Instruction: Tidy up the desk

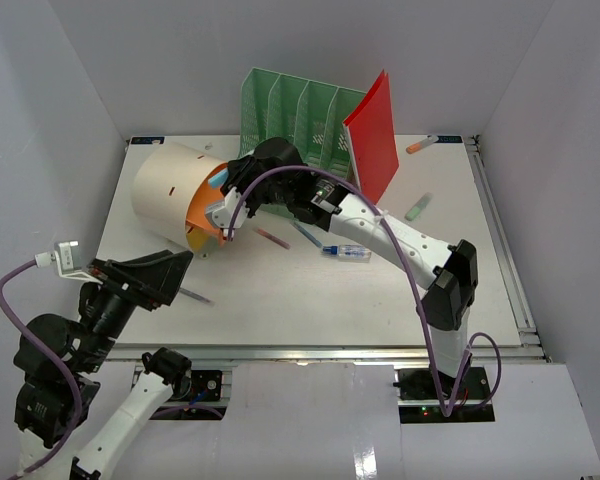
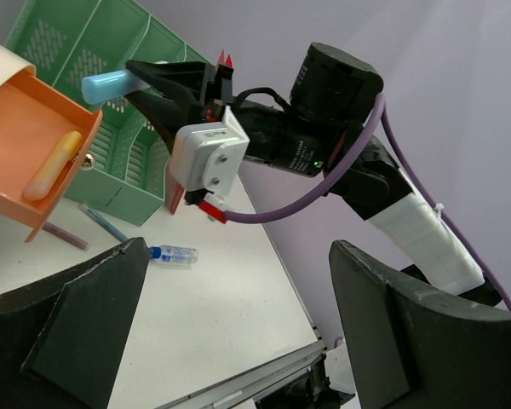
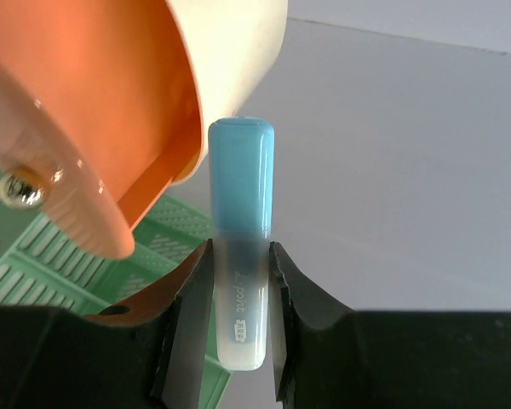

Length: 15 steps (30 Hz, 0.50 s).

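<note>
On the white desk [image 1: 300,300], a beige cylinder [image 1: 160,185] lies on its side with its orange drawer [image 1: 202,215] pulled out. My right gripper [image 1: 223,180] is shut on a light-blue highlighter [image 3: 240,187], holding it just above and beside the drawer's rim [image 3: 94,102]. The left wrist view shows the highlighter [image 2: 111,85] sticking out of the right gripper [image 2: 149,81] over the drawer [image 2: 17,136], where a yellow marker [image 2: 53,166] lies. My left gripper [image 1: 180,275] hangs open and empty near the front left edge; it [image 2: 238,324] frames desk with a small bottle on it.
A green file rack [image 1: 290,115] with a red folder [image 1: 373,135] stands at the back. Loose on the desk lie a small blue-capped bottle [image 1: 346,252], a blue pen [image 1: 305,235], a maroon pen [image 1: 272,238], a green marker [image 1: 417,208], an orange marker [image 1: 421,144] and a purple pen [image 1: 193,296].
</note>
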{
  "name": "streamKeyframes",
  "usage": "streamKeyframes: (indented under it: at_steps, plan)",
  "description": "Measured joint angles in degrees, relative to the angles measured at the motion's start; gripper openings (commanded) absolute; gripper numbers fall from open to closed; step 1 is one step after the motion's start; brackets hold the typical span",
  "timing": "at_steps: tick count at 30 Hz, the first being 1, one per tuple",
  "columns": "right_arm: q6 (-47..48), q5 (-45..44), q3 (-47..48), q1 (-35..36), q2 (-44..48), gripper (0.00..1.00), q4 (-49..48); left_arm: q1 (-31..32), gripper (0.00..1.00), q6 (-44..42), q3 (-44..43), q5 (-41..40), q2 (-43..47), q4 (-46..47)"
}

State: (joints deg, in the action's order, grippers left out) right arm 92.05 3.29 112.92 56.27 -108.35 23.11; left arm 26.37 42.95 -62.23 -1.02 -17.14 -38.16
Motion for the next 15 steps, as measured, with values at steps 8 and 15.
streamKeyframes:
  at_steps: [8,15]
  plan:
    - [1.9,-1.6,2.6,2.0,-8.3,0.52,-3.8,0.0,0.98,0.8,0.0,-0.5,3.6,-0.4]
    - [3.0,-2.1,1.3,1.8,-8.4,0.71,-6.5,0.0,0.98,1.7,1.9,-0.2,4.3,-0.3]
